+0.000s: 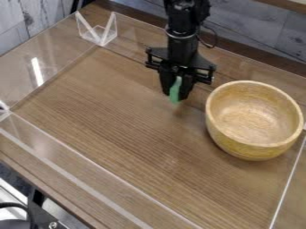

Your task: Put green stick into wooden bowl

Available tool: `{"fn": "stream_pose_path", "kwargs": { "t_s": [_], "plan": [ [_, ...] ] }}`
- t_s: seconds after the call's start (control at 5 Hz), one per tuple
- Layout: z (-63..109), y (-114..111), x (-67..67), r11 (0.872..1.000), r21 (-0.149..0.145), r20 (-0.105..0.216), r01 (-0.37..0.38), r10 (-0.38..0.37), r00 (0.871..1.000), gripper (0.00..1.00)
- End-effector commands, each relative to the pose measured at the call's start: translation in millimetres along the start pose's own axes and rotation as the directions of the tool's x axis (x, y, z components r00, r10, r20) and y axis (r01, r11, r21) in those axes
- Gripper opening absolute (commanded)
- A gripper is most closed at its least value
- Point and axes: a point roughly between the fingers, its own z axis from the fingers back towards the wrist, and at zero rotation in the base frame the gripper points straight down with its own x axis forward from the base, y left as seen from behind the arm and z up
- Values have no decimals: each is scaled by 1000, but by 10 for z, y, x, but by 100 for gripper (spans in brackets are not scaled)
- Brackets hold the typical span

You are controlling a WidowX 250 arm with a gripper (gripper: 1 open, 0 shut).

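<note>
Camera view, from above and to one side: my tool [178,89] hangs pointing straight down over the tabletop [107,125], with my dark arm rising behind it to the top edge of the picture. Its two black fingers [169,82] are closed on the green stick [177,90], which stands roughly upright between them. Only the lower part of the stick shows below the fingertips; its upper part shows between the fingers. The lower end of the stick looks to be just above the wood grain of the tabletop, though I cannot tell for certain whether it touches.

The wooden bowl [253,119] sits on the tabletop to the right of my tool as the picture shows it, and a little nearer the camera. It is upright, its pale hollow showing nothing inside. The stick is outside the bowl, near its left rim but clearly apart from it.

A clear plastic wall [36,67] runs around the tabletop, catching bright reflections on the left side. At the far left corner, a small clear bracket [96,30] stands against that wall, well apart from my tool and the bowl.
</note>
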Motion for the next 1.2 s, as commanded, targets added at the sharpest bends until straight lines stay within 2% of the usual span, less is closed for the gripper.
{"fn": "stream_pose_path", "kwargs": {
  "t_s": [0.0,0.2,0.6,1.0],
  "plan": [
    [168,72,144,1000,4,68,-13,12,998,0],
    [254,-29,148,1000,-10,66,-19,20,998,0],
    [493,-402,171,998,-58,69,-34,38,997,0],
    [516,-851,216,995,-95,67,-27,33,997,0]
  ]
}}
